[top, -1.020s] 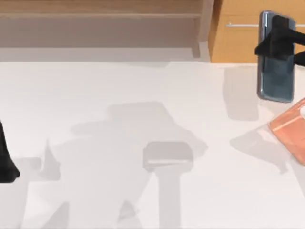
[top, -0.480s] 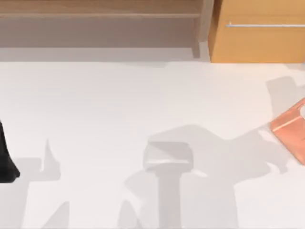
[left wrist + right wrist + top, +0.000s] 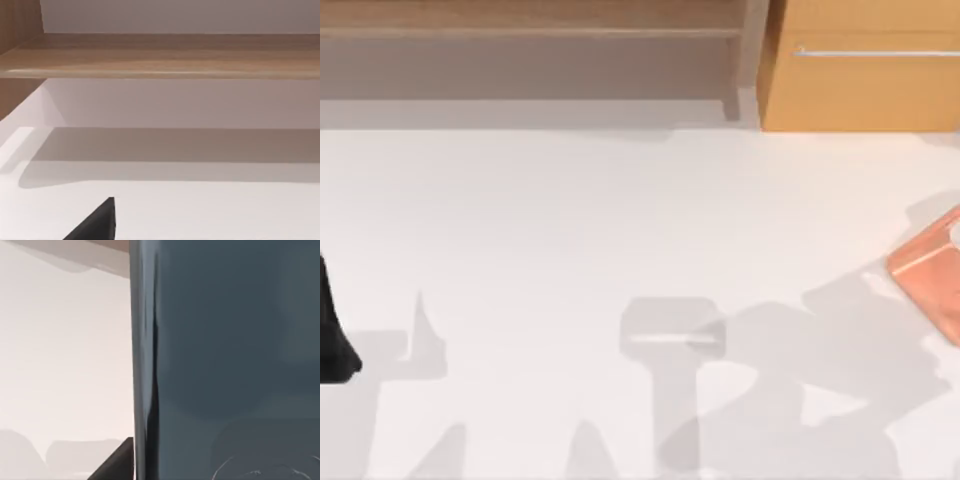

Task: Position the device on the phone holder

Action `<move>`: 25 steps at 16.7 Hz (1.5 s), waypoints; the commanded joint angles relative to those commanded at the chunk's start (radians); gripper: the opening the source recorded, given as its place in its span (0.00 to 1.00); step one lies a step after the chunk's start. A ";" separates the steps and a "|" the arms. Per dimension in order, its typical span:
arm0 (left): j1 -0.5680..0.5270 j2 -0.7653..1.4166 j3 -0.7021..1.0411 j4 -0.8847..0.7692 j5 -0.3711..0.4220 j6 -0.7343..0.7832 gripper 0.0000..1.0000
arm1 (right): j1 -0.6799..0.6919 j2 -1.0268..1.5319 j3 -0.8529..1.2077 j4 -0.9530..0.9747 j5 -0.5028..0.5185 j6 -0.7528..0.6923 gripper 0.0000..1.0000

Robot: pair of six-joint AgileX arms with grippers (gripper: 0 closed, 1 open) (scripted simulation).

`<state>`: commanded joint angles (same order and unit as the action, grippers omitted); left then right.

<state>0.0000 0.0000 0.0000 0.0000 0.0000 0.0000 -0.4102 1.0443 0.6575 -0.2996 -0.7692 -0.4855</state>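
The phone holder (image 3: 932,280) sits at the tabletop's (image 3: 620,210) right edge (partly cut off). The device (image 3: 225,355) looms before the right wrist camera; claw state: cannot tell.

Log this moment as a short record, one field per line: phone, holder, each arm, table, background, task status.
phone: dark grey smartphone close before the right wrist camera, its long edge running up the picture
holder: salmon-pink phone holder at the table's right edge, partly in frame, nothing on it
left arm: dark part at the table's left edge, parked
right arm: a dark finger tip beside the phone's edge in its wrist view
table: white table, arm shadows toward the front right
background: wooden shelf, orange cabinet
task status: phone not yet on holder
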 joint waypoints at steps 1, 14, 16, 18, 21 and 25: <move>0.000 0.000 0.000 0.000 0.000 0.000 1.00 | -0.010 -0.009 -0.017 0.010 -0.011 -0.015 0.00; 0.000 0.000 0.000 0.000 0.000 0.000 1.00 | 0.008 -0.009 -0.057 0.058 -0.012 -0.039 0.00; 0.000 0.000 0.000 0.000 0.000 0.000 1.00 | 0.036 0.006 -0.059 0.097 0.021 -0.027 0.00; 0.000 0.000 0.000 0.000 0.000 0.000 1.00 | 0.070 0.032 -0.061 0.145 0.062 -0.005 0.00; 0.000 0.000 0.000 0.000 0.000 0.000 1.00 | 0.114 0.085 -0.069 0.226 0.099 0.039 0.00; 0.000 0.000 0.000 0.000 0.000 0.000 1.00 | 0.137 0.141 -0.082 0.313 0.102 0.090 0.00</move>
<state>0.0000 0.0000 0.0000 0.0000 0.0000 0.0000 -0.2737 1.1849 0.5759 0.0133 -0.6676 -0.3952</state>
